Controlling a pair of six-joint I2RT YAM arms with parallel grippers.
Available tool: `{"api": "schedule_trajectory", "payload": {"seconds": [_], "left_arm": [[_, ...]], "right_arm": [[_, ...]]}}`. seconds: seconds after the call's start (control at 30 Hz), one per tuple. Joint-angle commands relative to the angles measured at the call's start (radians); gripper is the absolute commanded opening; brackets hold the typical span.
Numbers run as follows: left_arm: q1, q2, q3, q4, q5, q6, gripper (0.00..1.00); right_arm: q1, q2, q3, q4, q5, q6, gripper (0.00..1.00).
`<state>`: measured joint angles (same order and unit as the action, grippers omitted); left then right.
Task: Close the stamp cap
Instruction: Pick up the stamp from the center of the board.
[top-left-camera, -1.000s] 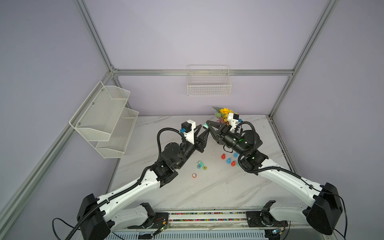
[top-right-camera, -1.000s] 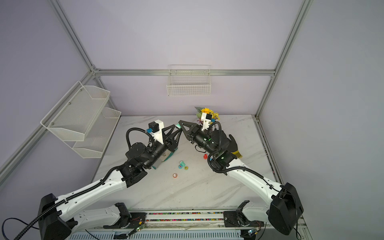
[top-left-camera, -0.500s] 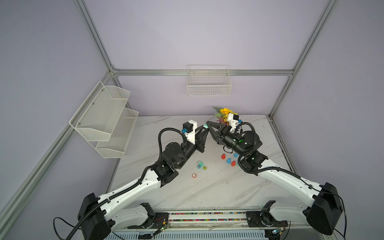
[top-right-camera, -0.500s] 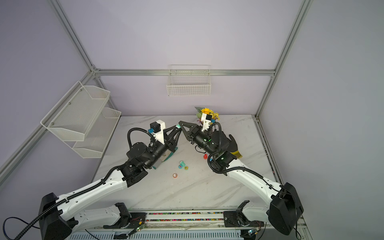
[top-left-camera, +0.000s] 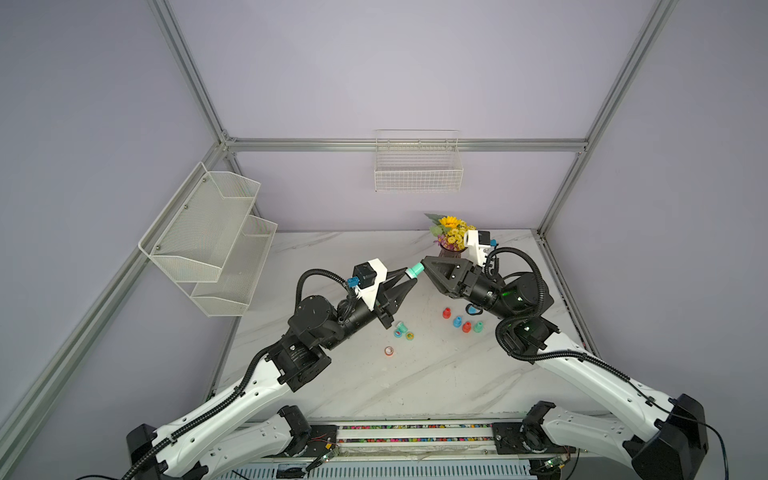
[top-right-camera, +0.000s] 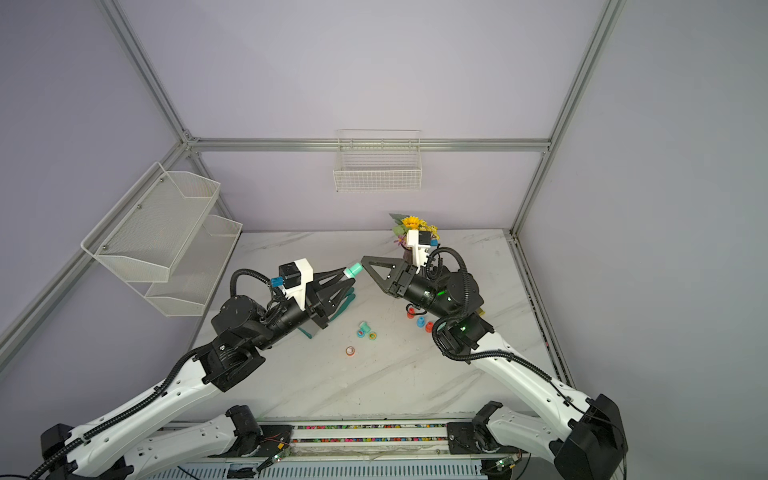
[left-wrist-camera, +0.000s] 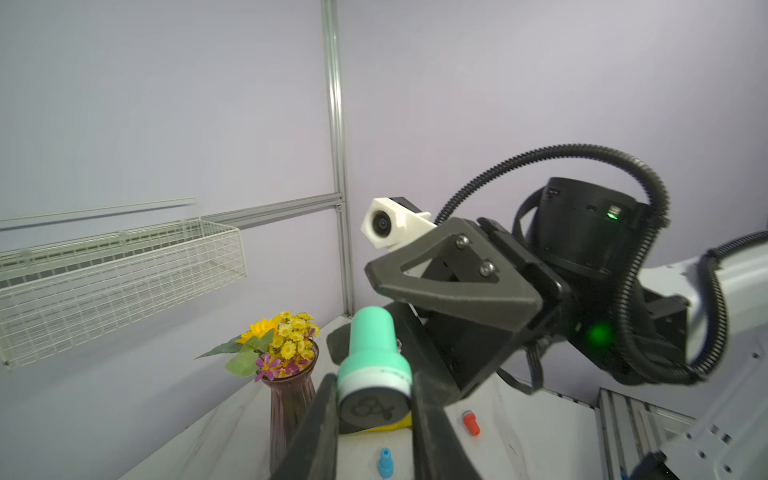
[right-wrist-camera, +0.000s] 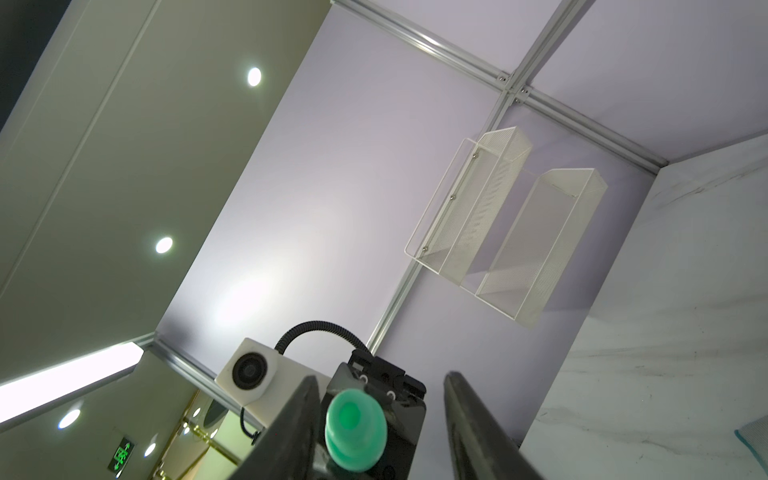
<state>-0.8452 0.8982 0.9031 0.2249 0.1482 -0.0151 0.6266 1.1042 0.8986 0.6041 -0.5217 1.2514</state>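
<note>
We see the mint-green stamp (top-left-camera: 413, 270) up in the air above the bench (top-left-camera: 415, 386), btwn the two arms & toward the back, near the flower vase (top-left-camera: 448, 248) but not touching it. The left gripper (top-left-camera: 410, 276) is clamped tight on it: in the left wrist view its two black fingers (left-wrist-camera: 322, 415) press both sides of the stamp's wide base w/ no gap, & the narrower handle end points off toward the right gripper (right-wrist-camera: 379, 377). The base end facing that cam shows a white ring & a dark round face w/ a squiggle; whether a clear cap sits over it we can't tell. The right gripper has its jaws apart & grips nothing: in the right wrist view the stamp's rounded handle end sits btwn its fingers (right-wrist-camera: 469, 419), w/ a clear gap to one & v. little room to the other, touching or not we can't say. In both top views the two grippers meet nose to nose at the stamp. Down on the bench we count four small stamps (top-left-camera: 457, 321), red, blue, red & green, close together under the right arm, & three small round pieces (top-left-camera: 400, 330) nearer the left arm. A wire basket (top-left-camera: 417, 166) hangs on the back wall, a two-tier mesh shelf (top-left-camera: 208, 241) on the left wall.
</note>
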Motion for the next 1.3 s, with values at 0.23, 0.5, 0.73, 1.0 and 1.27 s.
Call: {"api": "schedule_trajectory", "payload": {"seconds": [0.23,0.5,0.73,1.0,1.27], "left_arm": [[-0.002,-0.074,0.02,-0.127,0.216,0.074,0.13],[-0.002,-0.086,0.024,-0.131,0.177,0.076,0.12],[-0.002,-0.095,0.012,-0.108,0.159,0.057,0.12],[-0.002,-0.068,0.019,-0.108,0.173,0.055,0.11],[-0.002,-0.059,0.023,-0.11,0.191,0.056,0.11]], "right_arm": [[-0.023,0.03,0.147,-0.138,-0.446,-0.012,0.5],[-0.024,0.002,0.24,-0.486,-0.532,-0.233,0.45],[-0.024,0.003,0.262,-0.616,-0.52,-0.314,0.4],[-0.023,0.017,0.271,-0.59,-0.535,-0.301,0.34],[-0.024,0.022,0.275,-0.583,-0.518,-0.303,0.23]]}}
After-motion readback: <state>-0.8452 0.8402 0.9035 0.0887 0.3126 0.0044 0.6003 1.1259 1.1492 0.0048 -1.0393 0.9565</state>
